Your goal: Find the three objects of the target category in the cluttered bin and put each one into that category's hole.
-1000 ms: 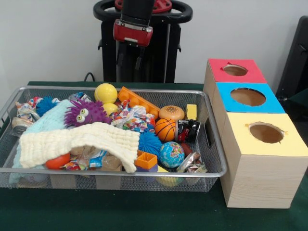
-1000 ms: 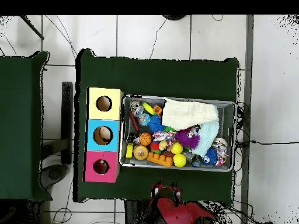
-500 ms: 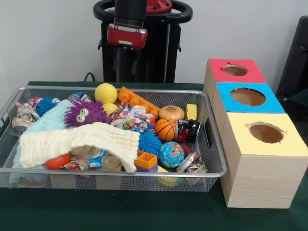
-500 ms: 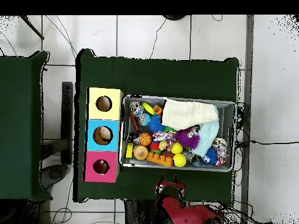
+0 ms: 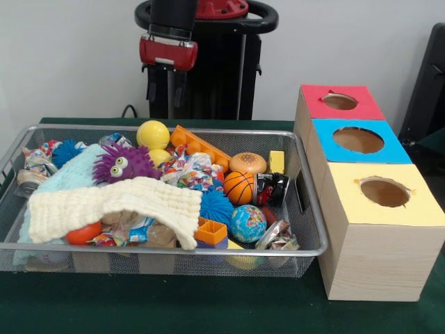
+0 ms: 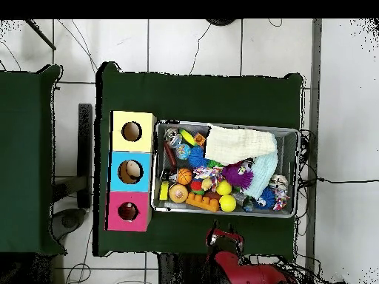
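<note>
Gripper (image 5: 165, 87): two dark fingers (image 5: 151, 85) hanging parallel with a wide gap, holding nothing; raised behind the bin's far rim, clear of its contents. Red wrist block above; arm cut off at the top edge. In the overhead view the gripper (image 6: 225, 238) sits off the bin's edge, over the green cloth.

Bin (image 5: 309, 229): wire mesh, cluttered. Cream cloth (image 5: 118, 203) drapes over an orange ball (image 5: 83, 233) and wrappers, hiding most of them. Also present: purple fuzzy toy (image 5: 125, 162), yellow ball (image 5: 153, 133), basketball (image 5: 238, 186), globe ball (image 5: 248, 223), burger toy (image 5: 248, 163), orange brick (image 5: 198, 145). Item under the near rim is too hidden to identify.

Boxes (image 5: 375, 229): red, blue and yellow tops, one round hole each, just beside the bin.

Writing: none legible.

Change: the gripper has shifted leftward in the front view over the past second; bin contents unmoved.
</note>
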`<state>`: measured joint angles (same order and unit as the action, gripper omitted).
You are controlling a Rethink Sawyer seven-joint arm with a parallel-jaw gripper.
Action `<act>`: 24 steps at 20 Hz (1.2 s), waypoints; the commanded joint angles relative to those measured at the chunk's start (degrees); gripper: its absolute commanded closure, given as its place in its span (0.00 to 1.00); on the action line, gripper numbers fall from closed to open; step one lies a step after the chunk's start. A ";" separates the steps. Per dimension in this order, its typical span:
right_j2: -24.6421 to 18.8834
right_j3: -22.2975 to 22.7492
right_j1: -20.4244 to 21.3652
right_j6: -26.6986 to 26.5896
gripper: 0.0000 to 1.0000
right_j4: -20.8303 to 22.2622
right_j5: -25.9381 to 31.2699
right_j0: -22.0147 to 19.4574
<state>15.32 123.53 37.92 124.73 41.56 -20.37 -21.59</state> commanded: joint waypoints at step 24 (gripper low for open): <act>-15.40 -13.60 -9.09 -0.11 0.00 10.19 3.41 -10.01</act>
<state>-1.21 120.99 35.41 124.71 51.39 -15.65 -34.72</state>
